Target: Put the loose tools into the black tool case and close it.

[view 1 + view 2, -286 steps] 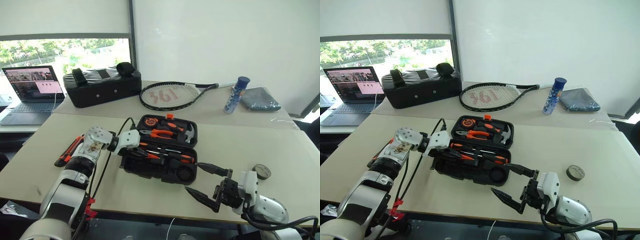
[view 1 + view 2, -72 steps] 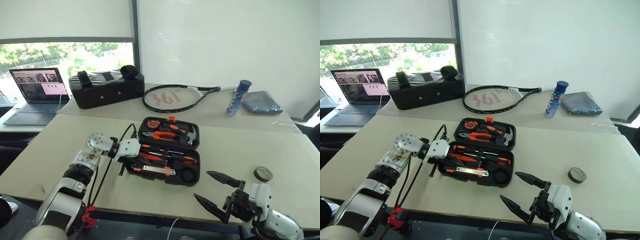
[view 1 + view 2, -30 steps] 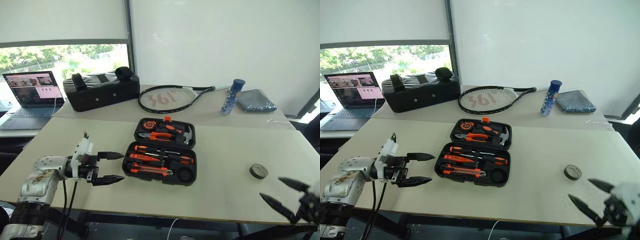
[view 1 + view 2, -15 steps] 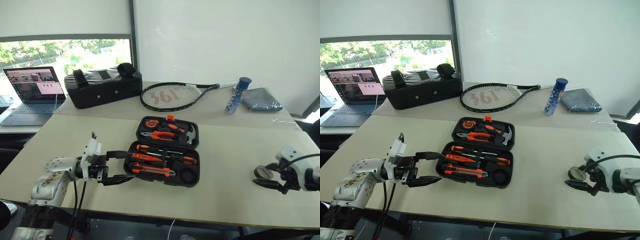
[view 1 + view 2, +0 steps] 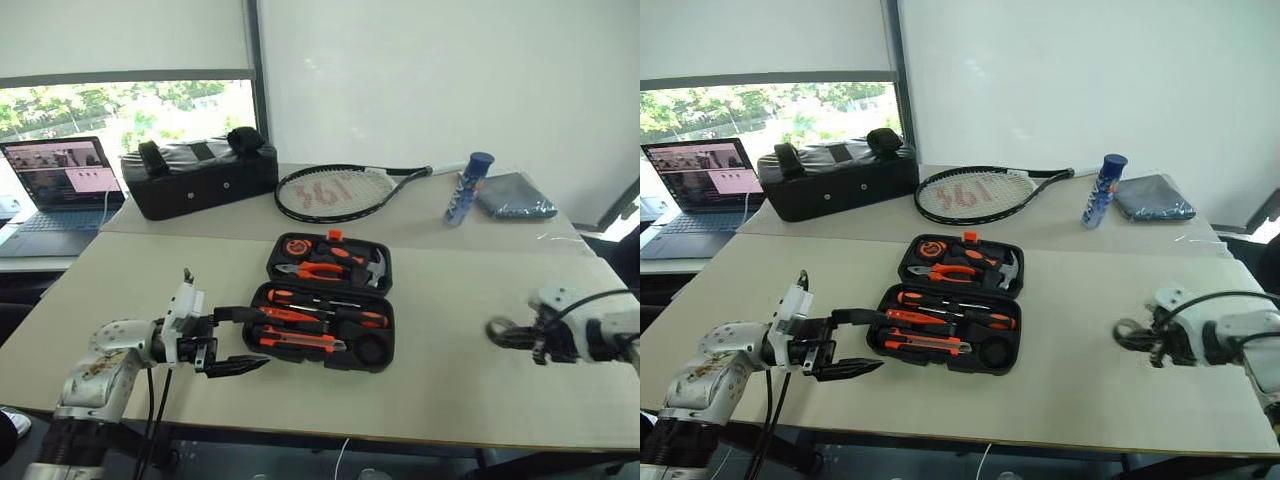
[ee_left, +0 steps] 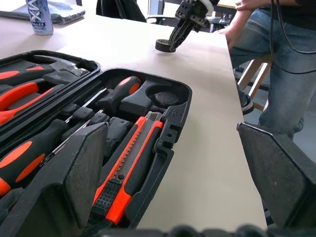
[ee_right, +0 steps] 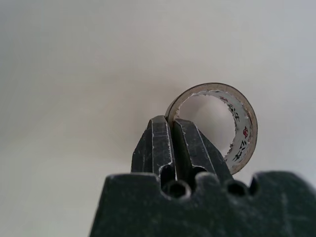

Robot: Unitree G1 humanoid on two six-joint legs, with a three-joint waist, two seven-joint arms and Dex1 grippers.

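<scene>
Black fingers (image 7: 170,129) pinching tape roll (image 7: 237,129)

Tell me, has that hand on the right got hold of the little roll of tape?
Yes, the right hand has its two fingers pinched shut on the wall of the tape roll, one finger inside the ring and one outside.

Head stereo pair overlooking table (image 5: 450,380), wrist cameras close, left sharing black tool case (image 6: 170,106)

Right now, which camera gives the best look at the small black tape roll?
The right wrist view: the small black tape roll sits close up, its wall pinched by the right gripper. The eye views show it small at that gripper; the left wrist view shows it far off.
</scene>
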